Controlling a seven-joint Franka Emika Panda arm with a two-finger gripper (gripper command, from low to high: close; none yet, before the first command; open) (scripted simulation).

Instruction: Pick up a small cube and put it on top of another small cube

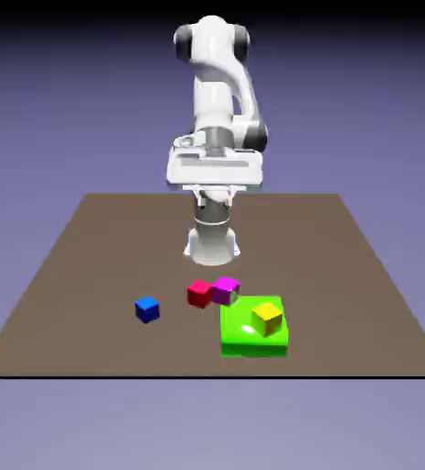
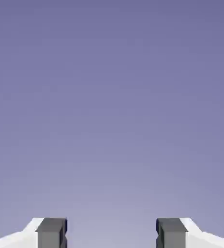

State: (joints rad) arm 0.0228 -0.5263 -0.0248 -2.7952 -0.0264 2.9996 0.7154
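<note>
The small blue cube (image 1: 147,309) rests on the brown table (image 1: 87,266), toward the exterior view's left. To its right sit a red cube (image 1: 198,294) and a magenta cube (image 1: 225,290), touching each other. My gripper (image 1: 215,194) hangs high over the table's far side, well apart from every cube. In the hand view only the plain backdrop shows; the gripper (image 2: 112,235) is open, its two grey fingertips (image 2: 52,232) stand wide apart with nothing between them.
A larger green block (image 1: 253,327) lies near the table's front edge, just right of the magenta cube. A small yellow cube (image 1: 267,318) sits on top of it.
</note>
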